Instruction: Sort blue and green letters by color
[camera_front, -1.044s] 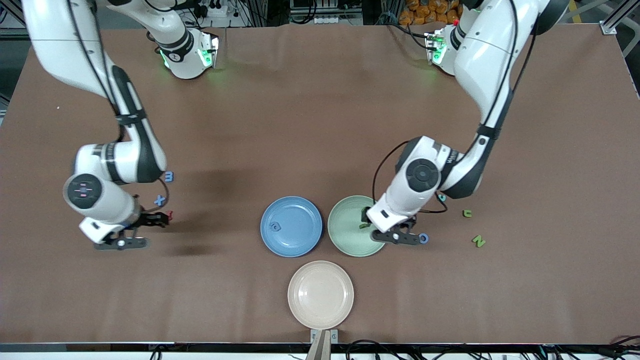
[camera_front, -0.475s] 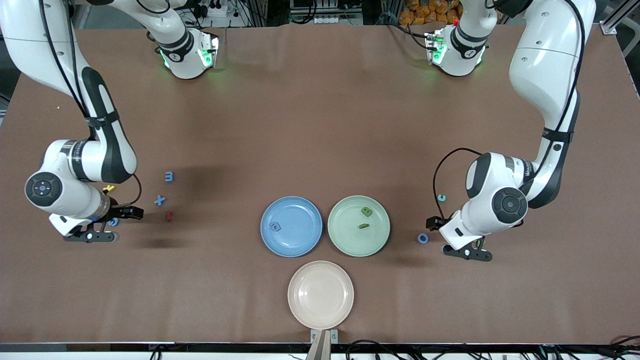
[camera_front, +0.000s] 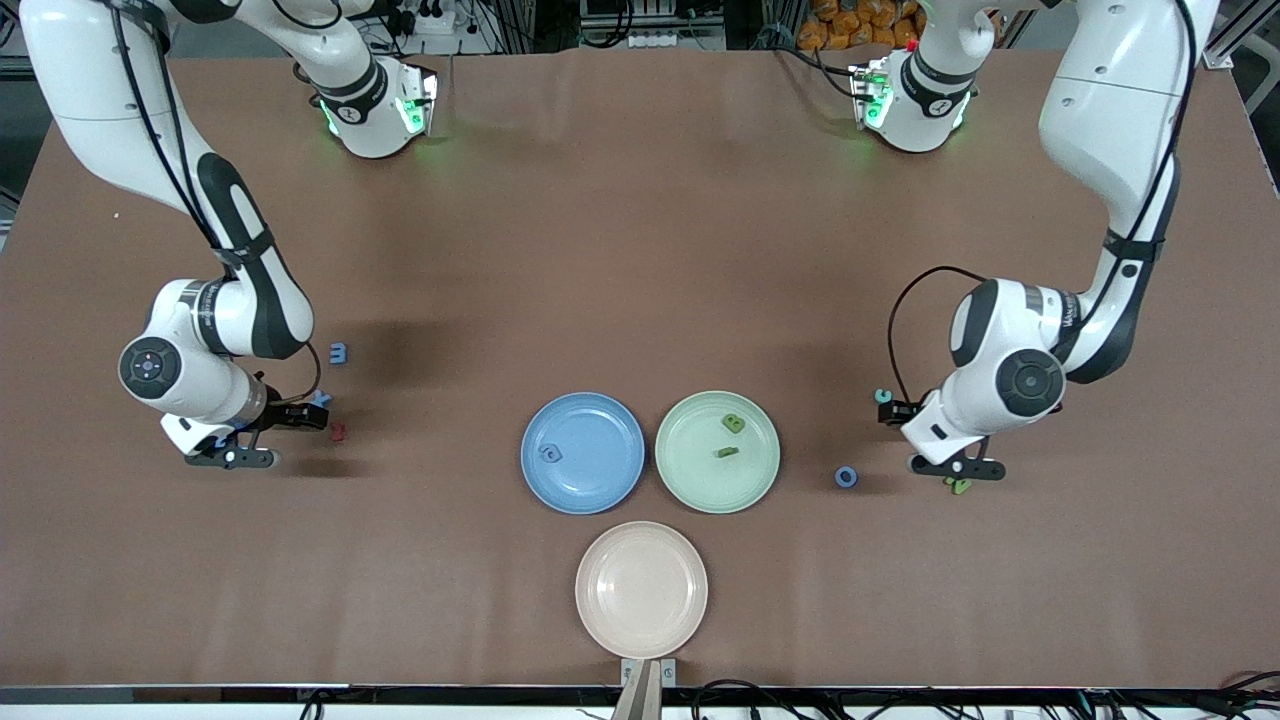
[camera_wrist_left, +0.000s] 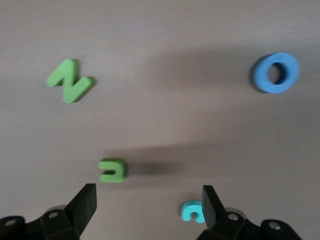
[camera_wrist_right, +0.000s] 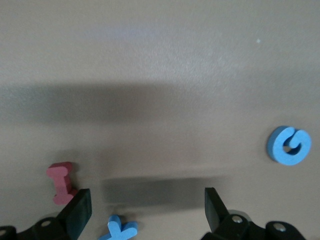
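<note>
Table cover (camera_front: 640, 250): matt brown, cloth-like, faint creases, upper frame. Plates, blue (camera_front: 583, 453), green (camera_front: 717, 452), beige (camera_front: 641, 589): smooth, slight sheen, lower centre. Letters (camera_wrist_left: 70, 80): matt, foam-like. Arm shells (camera_front: 1110, 110): glossy white plastic

I'm working in a robotics lab: two white Franka arms bolted along one edge of a brown paper-covered table (camera_front: 640, 250), green status lights at their bases, cable bundles and aluminium framing past the table's edges.
</note>
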